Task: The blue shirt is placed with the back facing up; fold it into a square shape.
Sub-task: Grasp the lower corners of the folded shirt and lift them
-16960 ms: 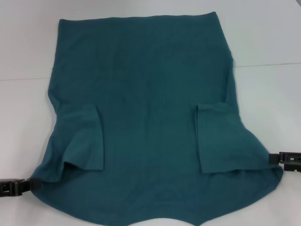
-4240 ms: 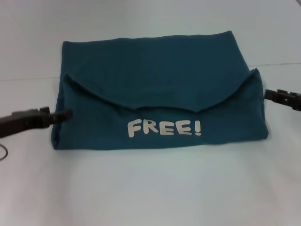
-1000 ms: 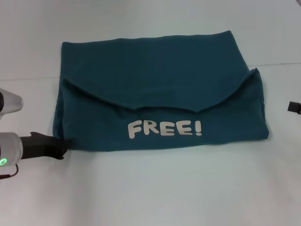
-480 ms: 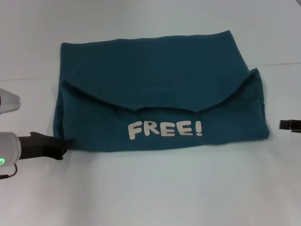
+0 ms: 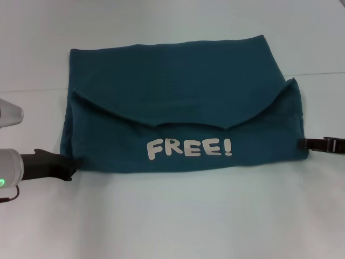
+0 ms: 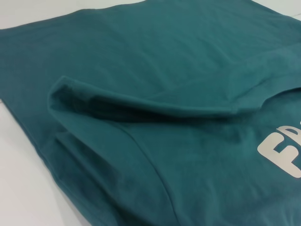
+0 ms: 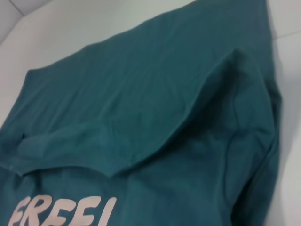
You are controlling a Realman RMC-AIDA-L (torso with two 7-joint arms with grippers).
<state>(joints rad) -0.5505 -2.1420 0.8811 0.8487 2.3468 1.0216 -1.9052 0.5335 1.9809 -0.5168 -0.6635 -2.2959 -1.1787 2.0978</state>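
The blue shirt [image 5: 178, 102] lies folded in half on the table, a wide rectangle with its neck and shoulder flap across the middle and the white "FREE!" print [image 5: 188, 147] facing up near the front edge. My left gripper [image 5: 73, 166] sits low at the shirt's front left corner, touching the cloth. From the right, my right gripper [image 5: 302, 143] reaches the front right corner. The left wrist view shows the blue shirt [image 6: 141, 141] close up with a folded layer. The right wrist view shows the blue shirt [image 7: 155, 117], its flap and part of the print.
The shirt rests on a white table [image 5: 178, 216]. A thin seam [image 5: 323, 74] crosses the tabletop behind the shirt's right side. Bare tabletop lies in front of the shirt and on both sides.
My right gripper has moved left from the frame's edge to the shirt's front right corner. The left gripper has moved to the front left corner. The shirt has been folded in half.
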